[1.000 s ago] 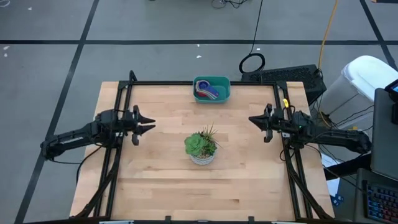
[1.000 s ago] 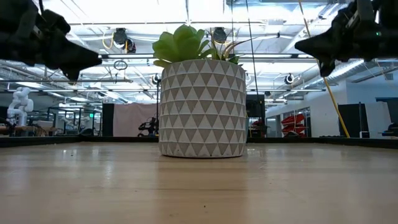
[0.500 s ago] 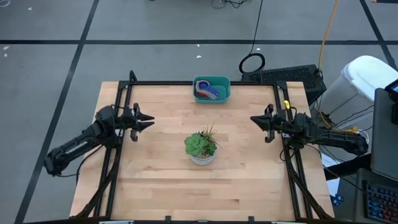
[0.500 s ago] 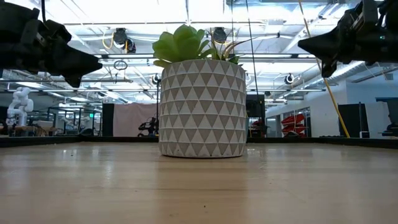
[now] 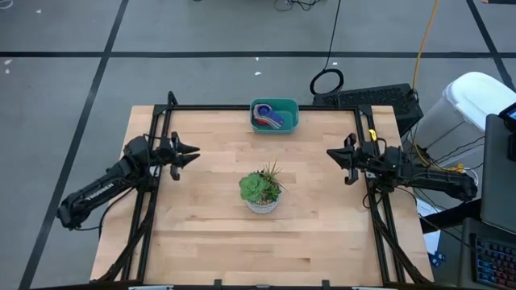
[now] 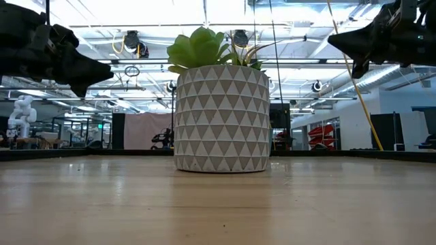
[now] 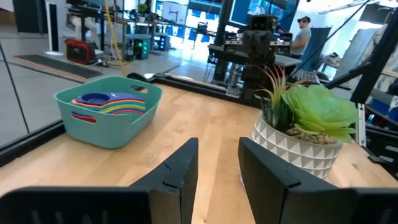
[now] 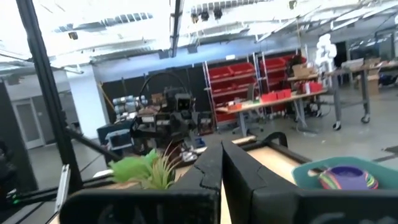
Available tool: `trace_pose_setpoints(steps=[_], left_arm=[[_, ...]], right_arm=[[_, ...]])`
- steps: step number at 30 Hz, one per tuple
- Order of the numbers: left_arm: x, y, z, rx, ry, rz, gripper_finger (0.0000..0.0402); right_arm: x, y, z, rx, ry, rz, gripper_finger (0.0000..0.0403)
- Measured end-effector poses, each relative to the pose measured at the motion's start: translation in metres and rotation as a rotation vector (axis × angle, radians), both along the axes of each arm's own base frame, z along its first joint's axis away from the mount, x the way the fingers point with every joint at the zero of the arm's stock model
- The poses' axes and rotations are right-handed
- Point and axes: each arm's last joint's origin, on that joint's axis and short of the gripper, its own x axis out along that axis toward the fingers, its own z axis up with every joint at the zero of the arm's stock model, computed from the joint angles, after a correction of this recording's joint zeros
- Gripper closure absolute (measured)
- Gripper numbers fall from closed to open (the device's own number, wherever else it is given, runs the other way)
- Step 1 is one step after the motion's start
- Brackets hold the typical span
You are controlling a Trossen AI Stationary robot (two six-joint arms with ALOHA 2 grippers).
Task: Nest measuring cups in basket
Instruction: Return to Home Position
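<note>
Colourful nested plastic measuring cups [image 5: 269, 120] inside small teal rectangular plastic basket [image 5: 292, 105], middle of far edge of bench [image 5: 210, 234] — job judged done. At left edge, left gripper [image 5: 193, 153], fingers apart, empty; at right edge, right gripper [image 5: 330, 154], fingers together, empty — basket about equally far from both.

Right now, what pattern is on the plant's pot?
The pot has a white and grey triangle pattern, clearest in the low view.
</note>
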Motion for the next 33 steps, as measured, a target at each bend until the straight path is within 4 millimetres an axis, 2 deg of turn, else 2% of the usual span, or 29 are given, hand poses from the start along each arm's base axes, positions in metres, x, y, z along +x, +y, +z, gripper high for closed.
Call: trace_pose_setpoints(steps=[7,16,24,33], left_arm=[[0.002,-0.003,0.000,-0.007,0.002,0.001,0.0294],[0.006,-0.011,0.000,-0.018,0.004,-0.051,0.0393],[0.009,-0.018,-0.002,-0.045,0.012,-0.044,0.0398],[0.012,-0.029,-0.004,-0.048,0.036,-0.030,0.0399]], right_arm=[[0.000,0.000,0.002,-0.011,-0.017,-0.010,0.0403],[0.000,0.000,0.001,0.017,-0.015,-0.002,0.0403],[0.008,-0.002,-0.006,0.074,0.064,0.007,0.0403],[0.016,0.003,-0.006,0.068,0.065,0.058,0.0403]])
